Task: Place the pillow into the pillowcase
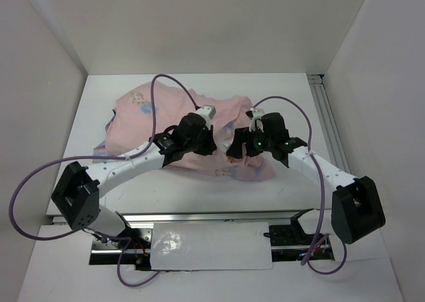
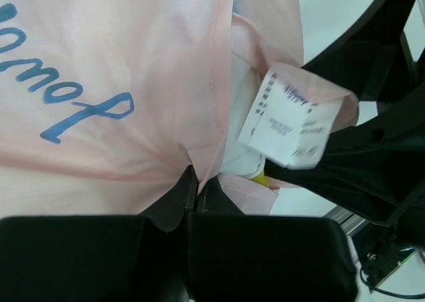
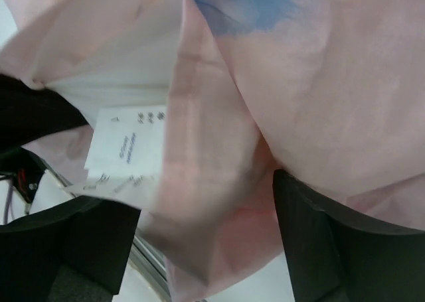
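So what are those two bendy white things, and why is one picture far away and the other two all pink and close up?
They are two robot arms fixed to the near edge of a table. The far picture comes from a camera above and behind them. The two close ones come from little cameras on the wrists, so each shows its own pincer.

On the table lies a pink pillowcase with cartoon pictures. A white pillow with a paper tag is peeking out of its opening.

The left pincer is shut, pinching the pillowcase edge. The right pincer has its black fingers apart, with pink cloth hanging between them, so it isn't squeezing anything.
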{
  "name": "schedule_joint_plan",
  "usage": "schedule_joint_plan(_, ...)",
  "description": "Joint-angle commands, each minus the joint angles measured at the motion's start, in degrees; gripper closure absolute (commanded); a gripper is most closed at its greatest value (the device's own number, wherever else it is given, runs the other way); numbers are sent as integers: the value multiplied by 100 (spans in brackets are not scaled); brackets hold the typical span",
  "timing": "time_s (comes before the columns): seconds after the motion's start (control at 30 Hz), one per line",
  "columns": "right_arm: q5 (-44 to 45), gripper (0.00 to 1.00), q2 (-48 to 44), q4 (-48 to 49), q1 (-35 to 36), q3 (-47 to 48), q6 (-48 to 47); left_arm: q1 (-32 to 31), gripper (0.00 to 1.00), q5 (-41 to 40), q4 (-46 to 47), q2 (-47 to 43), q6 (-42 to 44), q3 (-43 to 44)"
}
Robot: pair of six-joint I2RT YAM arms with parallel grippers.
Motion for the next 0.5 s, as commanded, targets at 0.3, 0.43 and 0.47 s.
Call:
schedule_joint_plan(0.3, 275, 18, -1310, -318, 90, 196, -206, -492, 58, -537, -23, 62, 262, 545)
schedule_joint_plan(0.43, 415, 20, -1364, -563, 90, 249, -153, -492, 58, -668, -74, 368, 262, 746)
schedule_joint_plan(0.47, 503, 22, -1364, -625, 90, 249, -153, -492, 58, -738, -75, 456, 201, 799)
